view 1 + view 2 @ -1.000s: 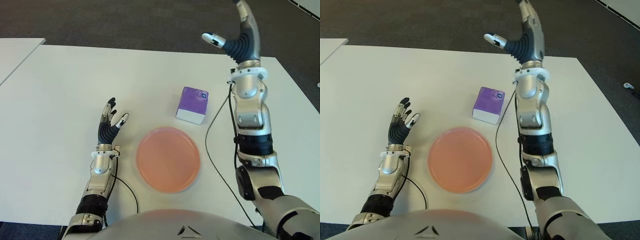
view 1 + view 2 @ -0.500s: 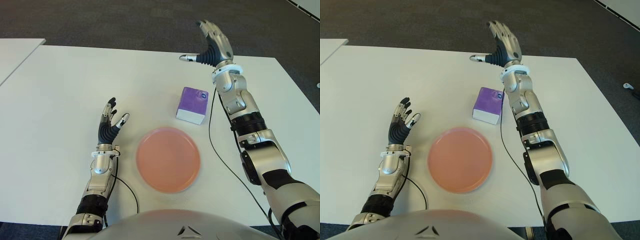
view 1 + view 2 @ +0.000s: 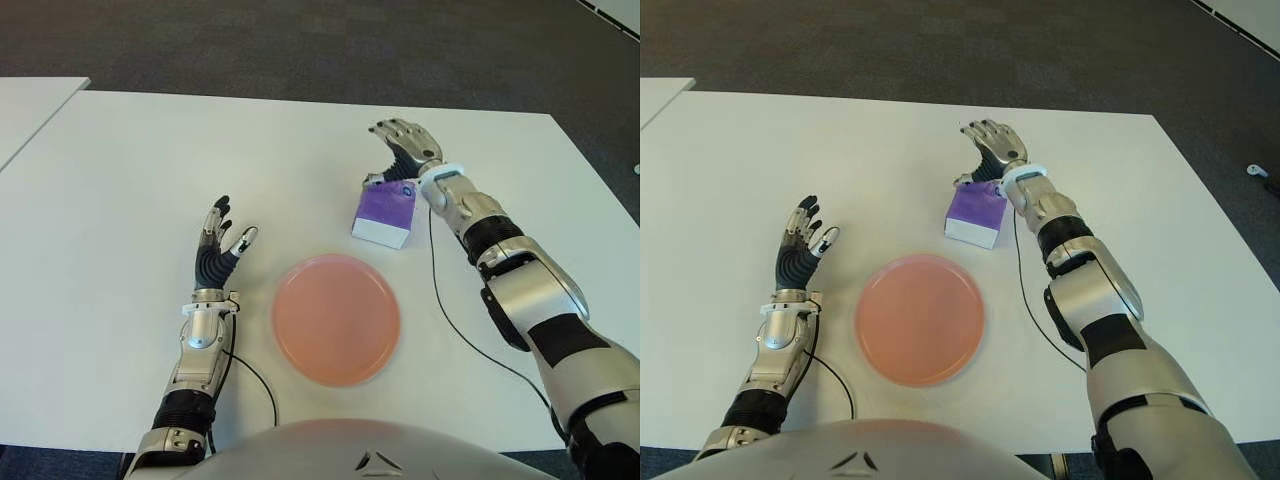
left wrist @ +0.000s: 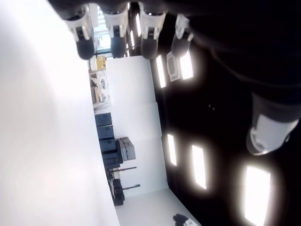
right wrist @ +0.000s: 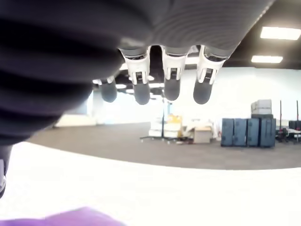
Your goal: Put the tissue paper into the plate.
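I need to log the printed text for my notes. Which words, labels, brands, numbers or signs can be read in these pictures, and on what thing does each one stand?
Nothing can be read.
Purple tissue pack: a small round mark on its top near the right hand, too small to read.
Pink plate: no print.
White table: no print.

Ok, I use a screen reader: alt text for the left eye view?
The robot's right hand, fingers open, hovers at the far edge of a purple tissue box on a white table. A pink plate lies nearer; the left hand shows open beside it.
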{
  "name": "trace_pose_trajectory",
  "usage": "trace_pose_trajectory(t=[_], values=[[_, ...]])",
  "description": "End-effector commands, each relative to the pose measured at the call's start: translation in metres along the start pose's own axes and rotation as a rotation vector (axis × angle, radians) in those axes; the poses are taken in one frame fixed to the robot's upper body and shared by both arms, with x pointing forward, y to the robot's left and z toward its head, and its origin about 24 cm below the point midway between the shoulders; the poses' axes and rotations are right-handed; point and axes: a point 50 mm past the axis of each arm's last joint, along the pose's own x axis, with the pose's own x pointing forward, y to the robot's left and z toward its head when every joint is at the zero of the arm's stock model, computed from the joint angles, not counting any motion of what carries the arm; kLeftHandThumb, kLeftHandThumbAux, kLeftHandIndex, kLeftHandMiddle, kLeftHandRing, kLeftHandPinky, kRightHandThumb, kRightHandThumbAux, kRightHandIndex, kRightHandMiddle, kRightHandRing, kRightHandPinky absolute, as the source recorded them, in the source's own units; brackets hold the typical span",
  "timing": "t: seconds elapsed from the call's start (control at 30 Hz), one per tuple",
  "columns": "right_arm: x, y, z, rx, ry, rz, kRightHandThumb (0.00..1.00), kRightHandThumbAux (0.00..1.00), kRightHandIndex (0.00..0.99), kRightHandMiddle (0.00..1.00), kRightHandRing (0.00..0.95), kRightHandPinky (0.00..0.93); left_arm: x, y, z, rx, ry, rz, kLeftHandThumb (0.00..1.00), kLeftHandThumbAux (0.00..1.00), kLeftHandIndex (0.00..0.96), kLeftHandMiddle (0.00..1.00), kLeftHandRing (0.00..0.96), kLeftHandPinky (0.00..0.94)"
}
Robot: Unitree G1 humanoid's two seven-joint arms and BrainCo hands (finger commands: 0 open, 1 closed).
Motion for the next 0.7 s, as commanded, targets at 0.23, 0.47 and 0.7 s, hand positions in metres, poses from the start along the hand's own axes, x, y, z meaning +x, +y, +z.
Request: trace_pose_trajectory(t=[0.23,0.47,0.7], values=[[0.002,-0.007,-0.005,-0.040,-0.008,-0.019,0.332,0.446,0.000,0.000,0.000,0.000,-0.020,-0.003,-0.019,0.019,0.108,-0.001,0.000,0.496,0.000,0.000,0.000,0.000],[0.001,-0.006,-0.011,-0.064,0.000,0.050,0.306,0.432,0.000,0.000,0.000,0.000,-0.020,-0.002,-0.020,0.020,0.112,0.000,0.000,0.497,0.000,0.000,0.000,0.000],[0.000,-0.010,-0.019,-0.063,-0.025,0.163,0.303,0.411,0.000,0.000,0.000,0.000,-0.020,-0.002,-0.020,0.020,0.113,-0.002,0.000,0.500,0.000,0.000,0.000,0.000]])
